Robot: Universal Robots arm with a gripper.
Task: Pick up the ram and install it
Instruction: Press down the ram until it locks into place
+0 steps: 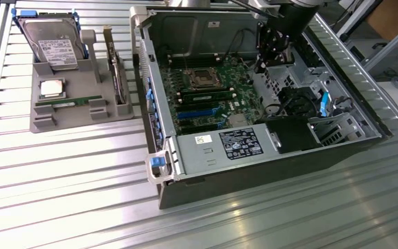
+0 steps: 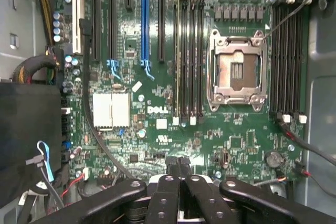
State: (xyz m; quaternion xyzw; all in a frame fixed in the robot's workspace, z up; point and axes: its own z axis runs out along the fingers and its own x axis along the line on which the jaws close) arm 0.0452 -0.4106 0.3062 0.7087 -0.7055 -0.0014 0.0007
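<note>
We're hovering our empty, closed pincer (image 2: 178, 162) inside the open computer case (image 1: 185, 161) while the thin green ram stick (image 1: 68, 101), probably light, stiff and fragile, is waiting to be gripped by its long edges.

The exterior view looks down at a slant from well back on the open grey metal computer case (image 1: 254, 104) and the grey plastic parts tray (image 1: 68, 104). The wrist view faces the green motherboard (image 2: 173, 129) closely, seemingly straight on. Both share that board (image 1: 209, 98).
</note>
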